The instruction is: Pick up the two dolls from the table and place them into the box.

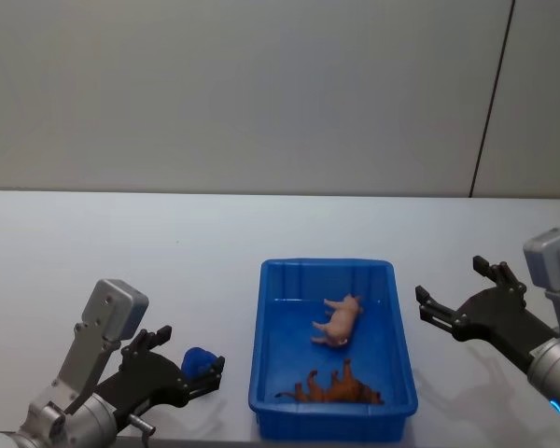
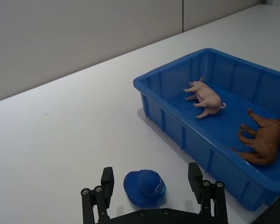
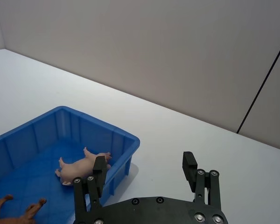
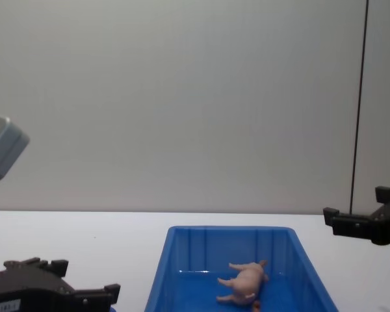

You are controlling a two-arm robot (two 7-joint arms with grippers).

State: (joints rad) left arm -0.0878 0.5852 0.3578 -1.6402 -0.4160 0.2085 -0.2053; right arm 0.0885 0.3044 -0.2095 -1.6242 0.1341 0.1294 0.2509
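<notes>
Rounded blue doll [image 2: 144, 187] on smooth white counter [image 1: 121, 252] between spread left end effector [image 2: 151, 186] fingers; pink pig [image 1: 339, 319] inside ribbed blue box [image 1: 261, 373]; right end effector [image 1: 451, 294] spread, beside box.

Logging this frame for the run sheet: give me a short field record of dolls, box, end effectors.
pink doll: pink pig doll lying on its side inside the blue box
blue doll: blue doll on the table, left of the box
other contents: brown animal figure in the box
left end effector: left end effector open, straddling the blue doll
right end effector: right end effector open, empty, right of the box
</notes>
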